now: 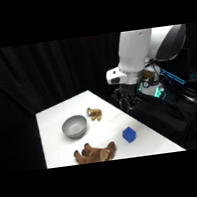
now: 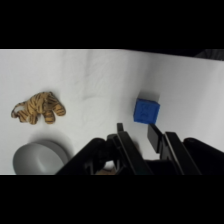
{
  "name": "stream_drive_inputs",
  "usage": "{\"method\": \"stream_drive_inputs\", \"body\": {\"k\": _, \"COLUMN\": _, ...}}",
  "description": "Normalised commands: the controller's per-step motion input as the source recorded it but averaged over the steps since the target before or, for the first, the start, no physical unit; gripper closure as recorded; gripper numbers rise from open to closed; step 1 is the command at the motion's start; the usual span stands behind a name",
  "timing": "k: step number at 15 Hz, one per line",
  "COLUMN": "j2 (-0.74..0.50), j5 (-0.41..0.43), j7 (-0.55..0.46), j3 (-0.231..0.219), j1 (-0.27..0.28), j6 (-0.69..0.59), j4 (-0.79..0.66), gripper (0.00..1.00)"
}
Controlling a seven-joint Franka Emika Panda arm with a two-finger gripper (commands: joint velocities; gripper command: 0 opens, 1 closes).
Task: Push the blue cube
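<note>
The blue cube (image 1: 129, 134) is a small bright-blue block on the white table (image 1: 57, 142), near its right edge. My gripper (image 1: 126, 102) hangs in the air above the table's far right side, well behind the cube and not touching it. In the wrist view the cube (image 2: 147, 110) lies just beyond my gripper (image 2: 139, 136), a little to the right of the gap. The two black fingers stand apart with bare table between them, so the gripper is open and holds nothing.
A grey bowl (image 1: 74, 126) stands mid-table, with a small striped tiger toy (image 1: 94, 113) just behind it to the right. A brown plush toy (image 1: 95, 153) lies at the front edge, left of the cube. Black cloth surrounds the table.
</note>
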Motion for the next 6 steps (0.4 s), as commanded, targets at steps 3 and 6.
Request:
{"method": "stream_drive_inputs", "body": {"k": 3, "j2": -0.29, "j5": 0.129, "j7": -0.26, "j3": 0.047, "j1": -0.140, "j6": -0.44, "j4": 0.20, "gripper": 0.09}}
{"method": "stream_drive_inputs", "body": {"k": 6, "j2": -0.07, "j5": 0.175, "j7": -0.16, "j3": 0.039, "j1": -0.120, "j6": -0.29, "j4": 0.25, "gripper": 0.00}}
